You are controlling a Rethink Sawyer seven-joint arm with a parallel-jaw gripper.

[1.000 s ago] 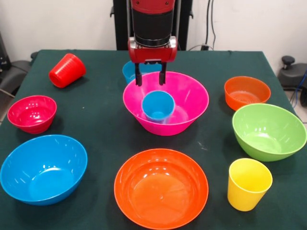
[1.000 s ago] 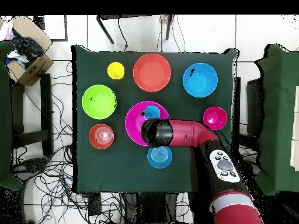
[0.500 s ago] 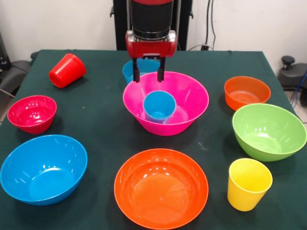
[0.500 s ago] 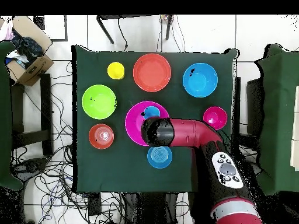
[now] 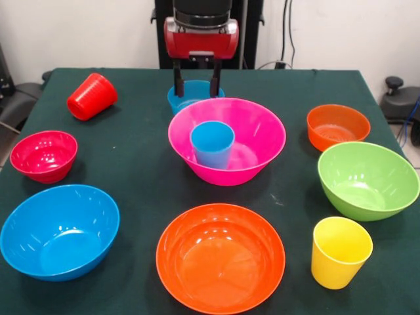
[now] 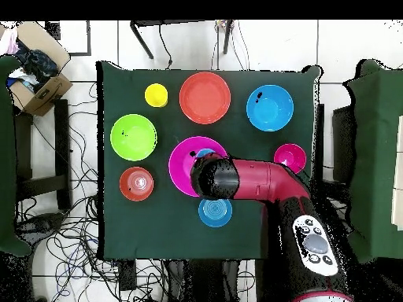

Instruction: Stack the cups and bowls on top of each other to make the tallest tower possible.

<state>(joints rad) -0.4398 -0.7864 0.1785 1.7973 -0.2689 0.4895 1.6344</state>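
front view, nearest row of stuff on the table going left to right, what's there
large blue bowl → large orange bowl → yellow cup

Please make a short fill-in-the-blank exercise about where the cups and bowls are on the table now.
1. The light blue plastic cup stands upright inside the large ____ plastic bowl.
2. The red plastic cup lies on its ____.
3. The yellow plastic cup stands nearest to the large ____ plastic bowl.
4. The gripper, fingers open, holds ____.

Missing words: pink; side; green; nothing
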